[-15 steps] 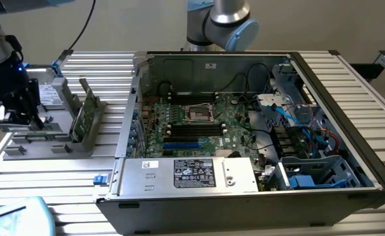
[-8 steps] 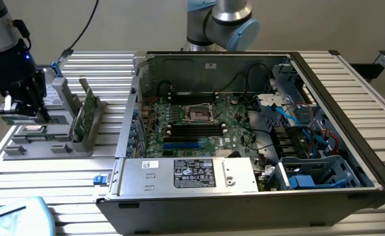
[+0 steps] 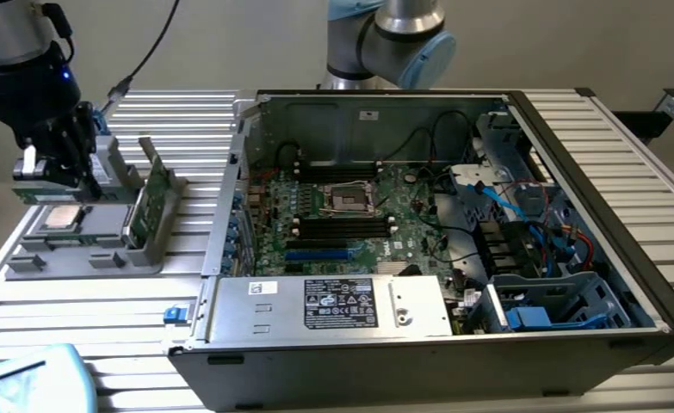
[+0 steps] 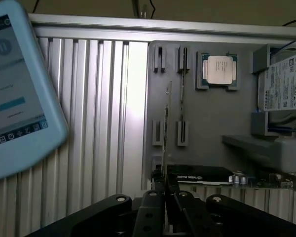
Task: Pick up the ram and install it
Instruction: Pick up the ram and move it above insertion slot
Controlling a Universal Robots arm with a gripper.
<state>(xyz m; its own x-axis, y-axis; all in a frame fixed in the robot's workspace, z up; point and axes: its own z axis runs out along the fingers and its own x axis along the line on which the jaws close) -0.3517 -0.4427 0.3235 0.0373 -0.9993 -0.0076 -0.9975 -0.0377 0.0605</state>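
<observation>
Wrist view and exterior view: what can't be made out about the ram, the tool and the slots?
- ram: wrist view sees it edge-on, so its chips and label are hidden.
- tool: exterior view, its dark body hides the tip, so contact cannot be told.
- memory slots: exterior view, too small to tell which are free.
- hard drive: wrist view, cut off by the frame edge.

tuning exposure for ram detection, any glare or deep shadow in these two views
Wrist view: a bright glare patch sits on the ribbed table near the edge-on ram, and the processor chip has a pale sheen. Exterior view: the inside of the open computer case is shaded and the motherboard is dim, while the table slats on the exterior view's right are bright.
</observation>
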